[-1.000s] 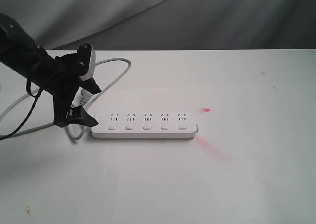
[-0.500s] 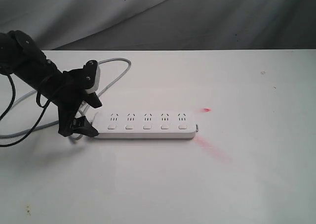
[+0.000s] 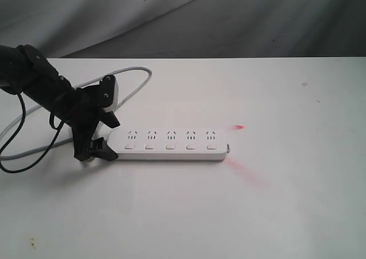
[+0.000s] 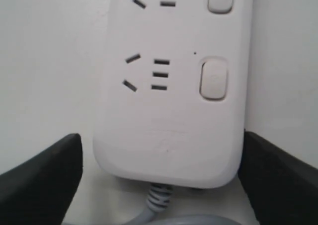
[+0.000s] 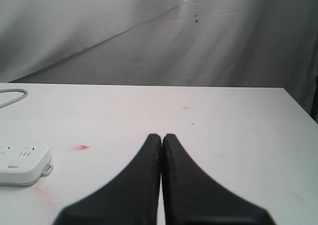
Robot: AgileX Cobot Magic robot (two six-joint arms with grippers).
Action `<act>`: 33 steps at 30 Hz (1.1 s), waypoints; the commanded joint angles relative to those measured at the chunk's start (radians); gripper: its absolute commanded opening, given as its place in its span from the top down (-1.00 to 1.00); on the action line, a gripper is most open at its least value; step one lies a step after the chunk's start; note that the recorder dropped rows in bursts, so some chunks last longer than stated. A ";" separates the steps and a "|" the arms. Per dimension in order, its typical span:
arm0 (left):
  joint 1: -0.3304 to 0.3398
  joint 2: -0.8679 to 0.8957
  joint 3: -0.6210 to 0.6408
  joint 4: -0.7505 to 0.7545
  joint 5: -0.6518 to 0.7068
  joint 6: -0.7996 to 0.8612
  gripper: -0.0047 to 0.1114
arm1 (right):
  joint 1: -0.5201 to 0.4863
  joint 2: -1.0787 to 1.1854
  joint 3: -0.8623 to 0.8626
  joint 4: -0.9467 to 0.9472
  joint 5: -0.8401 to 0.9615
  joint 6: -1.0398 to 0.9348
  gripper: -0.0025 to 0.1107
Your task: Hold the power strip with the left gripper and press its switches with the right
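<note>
At the strip's cord end, my left gripper straddles it, wide open; my right gripper is closed, empty.

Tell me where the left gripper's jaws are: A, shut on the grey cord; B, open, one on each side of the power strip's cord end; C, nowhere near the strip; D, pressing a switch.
B: the left wrist view shows the left gripper with jaws spread either side of the power strip at its cord end.

A white table stands before a creased grey backdrop.
</note>
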 commanded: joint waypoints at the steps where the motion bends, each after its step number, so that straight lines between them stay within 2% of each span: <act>1: -0.006 -0.001 -0.007 -0.014 -0.011 0.004 -0.44 | -0.009 -0.006 0.004 -0.007 -0.010 0.005 0.96; 12: -0.006 -0.001 -0.007 -0.014 0.090 -0.029 -0.43 | -0.009 -0.006 0.004 -0.007 -0.010 0.005 0.96; 33: -0.006 0.034 -0.005 -0.028 0.087 -0.029 -0.33 | -0.009 -0.006 0.004 -0.007 -0.010 0.005 0.96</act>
